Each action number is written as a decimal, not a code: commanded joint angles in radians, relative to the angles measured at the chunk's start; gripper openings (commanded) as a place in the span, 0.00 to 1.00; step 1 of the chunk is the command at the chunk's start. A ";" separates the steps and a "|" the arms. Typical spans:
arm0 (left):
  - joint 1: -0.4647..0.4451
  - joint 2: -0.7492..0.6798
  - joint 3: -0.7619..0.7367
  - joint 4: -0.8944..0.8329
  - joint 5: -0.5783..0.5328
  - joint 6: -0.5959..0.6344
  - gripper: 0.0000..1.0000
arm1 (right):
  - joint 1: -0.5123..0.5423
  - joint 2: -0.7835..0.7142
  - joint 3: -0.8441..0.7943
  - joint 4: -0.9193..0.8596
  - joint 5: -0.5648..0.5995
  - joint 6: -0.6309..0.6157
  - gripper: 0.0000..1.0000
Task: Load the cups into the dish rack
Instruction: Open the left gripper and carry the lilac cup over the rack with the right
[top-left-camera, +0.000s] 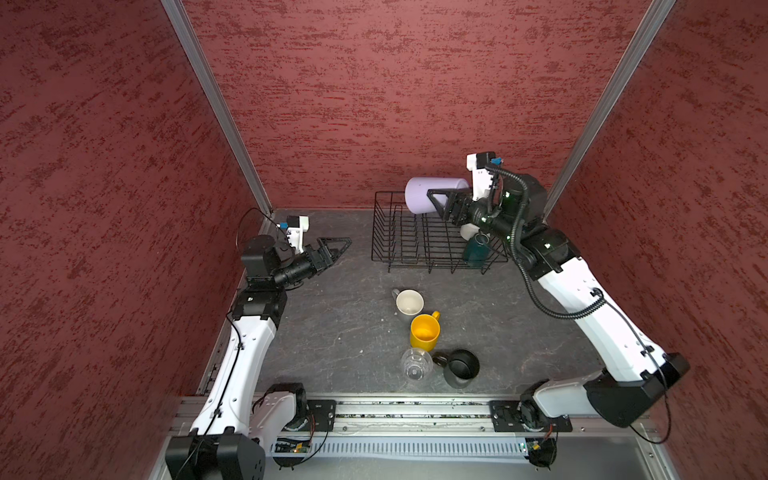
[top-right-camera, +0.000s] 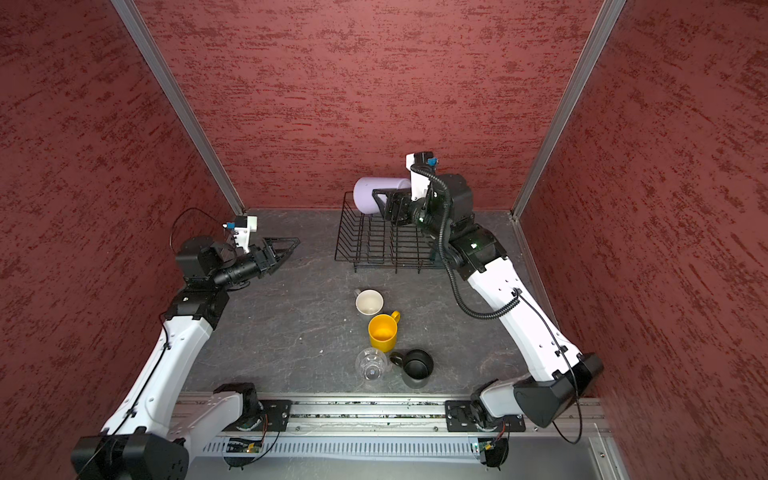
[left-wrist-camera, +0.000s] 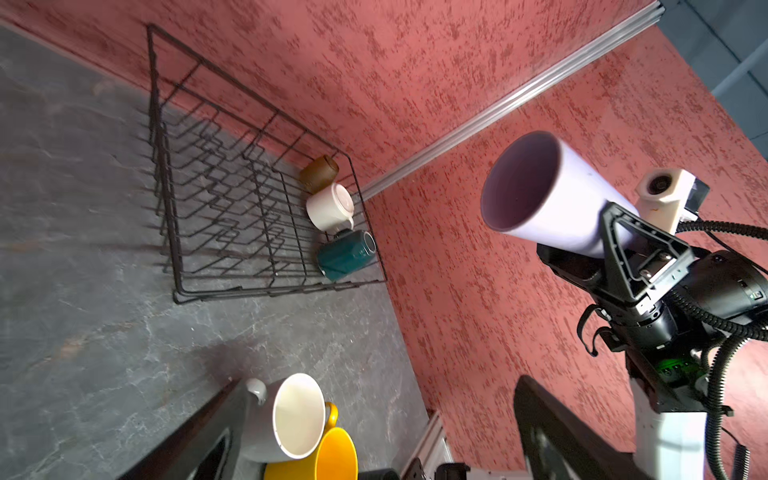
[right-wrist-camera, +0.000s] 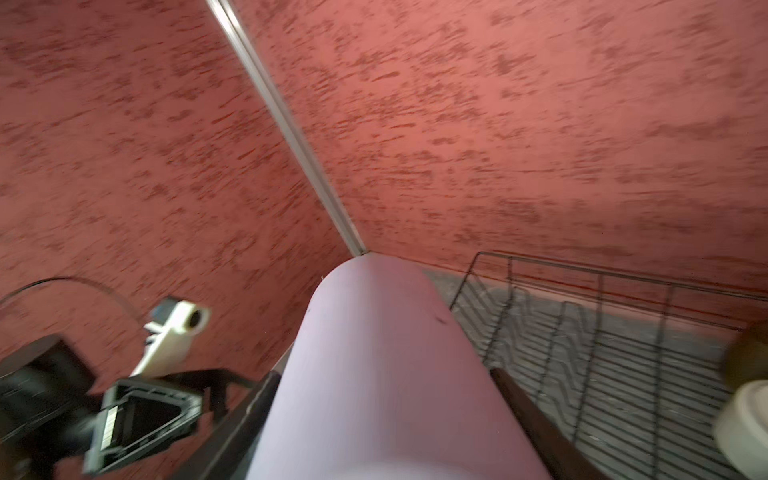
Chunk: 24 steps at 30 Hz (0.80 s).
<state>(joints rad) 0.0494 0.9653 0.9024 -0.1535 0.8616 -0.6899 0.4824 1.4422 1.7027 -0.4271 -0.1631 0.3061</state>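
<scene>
— Far left?
— An empty left gripper (top-left-camera: 337, 252), jaws wide apart, hanging over the bare grey table (top-left-camera: 332, 332); probably kept clear of the loading.
— Centre front?
— Four cups bunched close, waiting: grey mug (top-left-camera: 409, 302) with cream glaze inside, glossy yellow mug (top-left-camera: 424, 332), clear glass (top-left-camera: 415, 365), matt black mug (top-left-camera: 462, 368). Mugs mouth-up, well apart from the rack (top-left-camera: 399, 245).
— The rack itself?
— Thin black wire, rectangular, rows of upright prongs, at the back of the table. Three cups lined along its right end, bases up, as if to drain: amber glass (left-wrist-camera: 319, 173), white mug (left-wrist-camera: 328, 208), teal mug (top-left-camera: 475, 251).
— Above it?
— A lilac tumbler (top-left-camera: 417, 195), smooth and tapered, plastic by the look, lying level in the air high over the rack, mouth to the left.
— Held how?
— Clamped at its closed end by the right gripper (top-left-camera: 436, 198), pinched from both flanks. Likely owed another turn to go down mouth-first like its neighbours. Touching no wire yet.
</scene>
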 joint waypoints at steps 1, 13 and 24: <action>0.006 -0.061 0.027 -0.115 -0.181 0.144 1.00 | -0.036 0.102 0.091 -0.198 0.127 -0.076 0.13; 0.007 -0.118 0.034 -0.219 -0.336 0.273 1.00 | -0.105 0.494 0.466 -0.366 0.226 -0.204 0.12; 0.009 -0.121 0.019 -0.227 -0.346 0.282 1.00 | -0.127 0.753 0.708 -0.384 0.283 -0.214 0.09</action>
<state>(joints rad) 0.0513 0.8516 0.9134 -0.3759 0.5308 -0.4320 0.3664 2.1712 2.3569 -0.8124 0.0830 0.1032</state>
